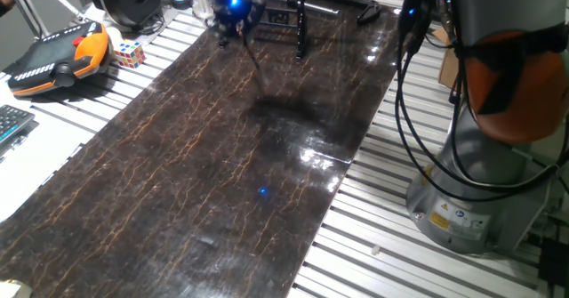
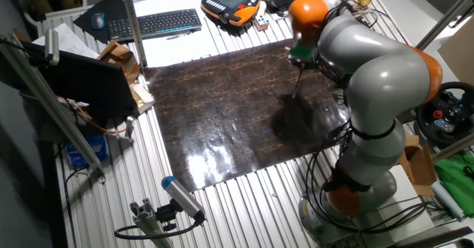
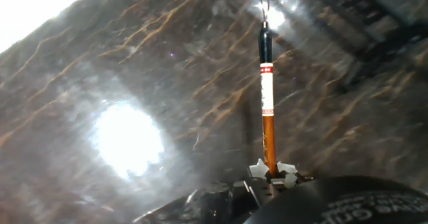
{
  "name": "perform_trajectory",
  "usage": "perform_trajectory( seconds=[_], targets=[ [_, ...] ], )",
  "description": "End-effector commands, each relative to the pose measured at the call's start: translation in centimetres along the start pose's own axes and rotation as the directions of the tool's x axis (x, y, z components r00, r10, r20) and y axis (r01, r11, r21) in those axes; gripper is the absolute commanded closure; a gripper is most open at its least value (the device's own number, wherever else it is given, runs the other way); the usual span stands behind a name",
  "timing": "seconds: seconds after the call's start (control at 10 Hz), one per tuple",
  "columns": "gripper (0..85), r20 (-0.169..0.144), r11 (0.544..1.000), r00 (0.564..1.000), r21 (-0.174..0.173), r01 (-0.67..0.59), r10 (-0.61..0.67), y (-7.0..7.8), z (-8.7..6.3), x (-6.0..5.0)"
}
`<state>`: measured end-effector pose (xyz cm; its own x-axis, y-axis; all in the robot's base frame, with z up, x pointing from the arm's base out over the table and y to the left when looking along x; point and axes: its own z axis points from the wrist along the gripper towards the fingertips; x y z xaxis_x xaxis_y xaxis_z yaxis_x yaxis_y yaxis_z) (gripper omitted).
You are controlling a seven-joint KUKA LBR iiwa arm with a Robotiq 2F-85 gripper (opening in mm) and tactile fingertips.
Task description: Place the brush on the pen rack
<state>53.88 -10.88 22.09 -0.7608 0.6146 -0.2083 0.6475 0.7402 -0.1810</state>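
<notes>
Jaws clamped on the brush (image 3: 267,103) above the worktop (image 1: 222,182), near the pen rack (image 1: 300,18); risks swinging off the bar.

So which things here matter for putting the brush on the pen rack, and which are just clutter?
Job: brush, held in the gripper; pen rack at the table's far end.

Clutter: keyboard, teach pendant, puzzle cube, mouse.

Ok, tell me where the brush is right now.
The brush is held in the gripper, hanging above the dark marble mat at its far end in one fixed view, just in front of the pen rack.
</notes>
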Motion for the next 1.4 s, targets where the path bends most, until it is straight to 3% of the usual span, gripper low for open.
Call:
perform_trajectory(
  seconds=[0.0, 0.2, 0.4, 0.7, 0.9, 1.1, 1.2, 1.3],
  targets=[
    [84.0, 0.005, 1.0, 1.0, 0.007, 0.009, -0.009, -1.6, -2.1, -0.6],
    [84.0, -0.007, 1.0, 1.0, -0.003, 0.016, -0.016, -3.6, -2.9, -0.6],
    [84.0, -0.006, 1.0, 1.0, -0.006, 0.014, -0.014, -4.2, -3.3, -0.7],
    [84.0, -0.021, 0.999, 0.999, 0.012, 0.032, -0.031, -5.8, -4.7, -2.2],
    [84.0, -0.031, 0.999, 0.999, 0.024, 0.04, -0.039, -6.7, -5.4, -2.6],
    [84.0, -0.046, 0.998, 0.997, 0.011, 0.062, -0.062, -6.2, -5.2, -2.4],
    [84.0, -0.042, 0.997, 0.996, 0.0, 0.075, -0.075, -5.9, -4.9, -2.3],
    [84.0, -0.018, 0.997, 0.997, -0.01, 0.072, -0.072, -5.9, -4.9, -2.3]
  ],
)
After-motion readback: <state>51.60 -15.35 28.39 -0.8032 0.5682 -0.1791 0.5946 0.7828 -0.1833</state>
